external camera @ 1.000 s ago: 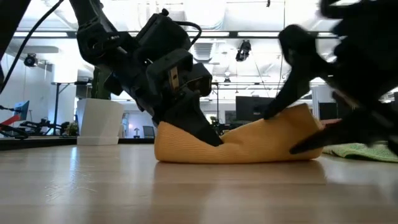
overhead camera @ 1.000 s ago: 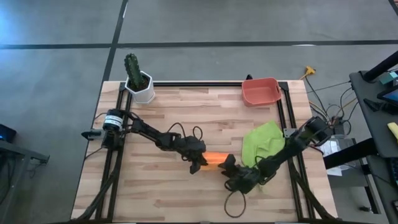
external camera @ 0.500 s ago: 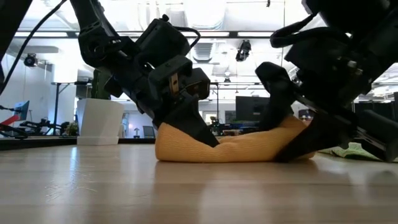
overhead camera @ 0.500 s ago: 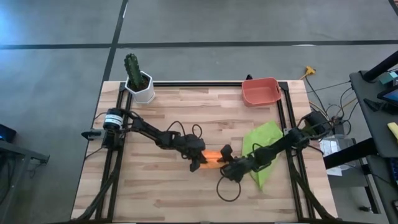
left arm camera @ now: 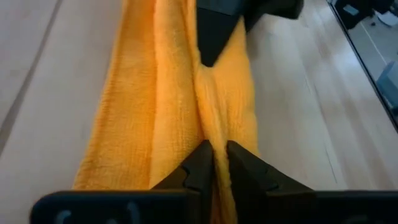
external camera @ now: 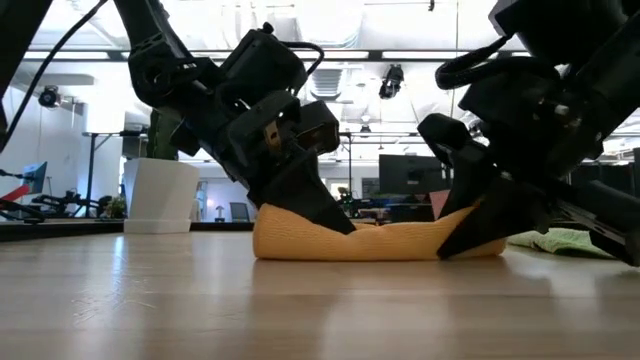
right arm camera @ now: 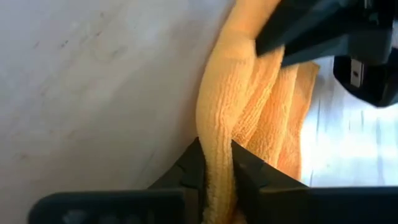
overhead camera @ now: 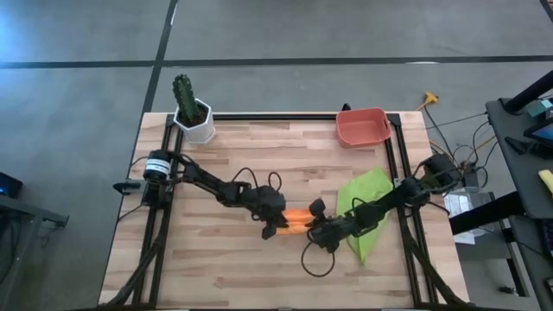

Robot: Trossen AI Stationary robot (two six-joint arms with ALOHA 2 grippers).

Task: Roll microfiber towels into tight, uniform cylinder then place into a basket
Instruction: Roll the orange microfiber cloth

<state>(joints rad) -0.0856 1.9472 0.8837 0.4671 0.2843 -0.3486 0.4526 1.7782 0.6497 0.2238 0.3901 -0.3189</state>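
Note:
The orange microfiber towel [overhead camera: 295,221] lies as a loose long roll on the table's middle, resting along its whole underside [external camera: 380,245]. My left gripper [overhead camera: 277,228] is shut on its left end and my right gripper [overhead camera: 314,230] on its right end. The two face each other along the roll. A lime green towel [overhead camera: 364,207] lies spread on the table at the right, under my right arm. The salmon-red basket [overhead camera: 361,127] stands at the far right edge. My left gripper pinches a raised lengthwise fold [left arm camera: 210,134] on top of the roll between its two fingers, near the roll's left end. The fingers slant down from the table's left and lie along the roll, which stays on the table. My right gripper pinches a thick rounded fold of several layers [right arm camera: 216,134] between its two fingers, at the roll's right end. The fingers slant down from the table's right and lie along the roll. This end [external camera: 470,225] stands slightly higher than the middle.
A white pot with a green cactus [overhead camera: 192,111] stands at the far left corner. Black rails [overhead camera: 285,117] frame the tabletop. Loose cable loops [overhead camera: 315,263] lie by both grippers. Bare wood shows along the near side and at the far middle.
My right gripper has gone a little toward the table's far side to the orange roll's right end, sunk a little, rolled, and shut on that end. That end stood high and has come down, so the roll lies flatter. My left gripper has kept its place at the left end.

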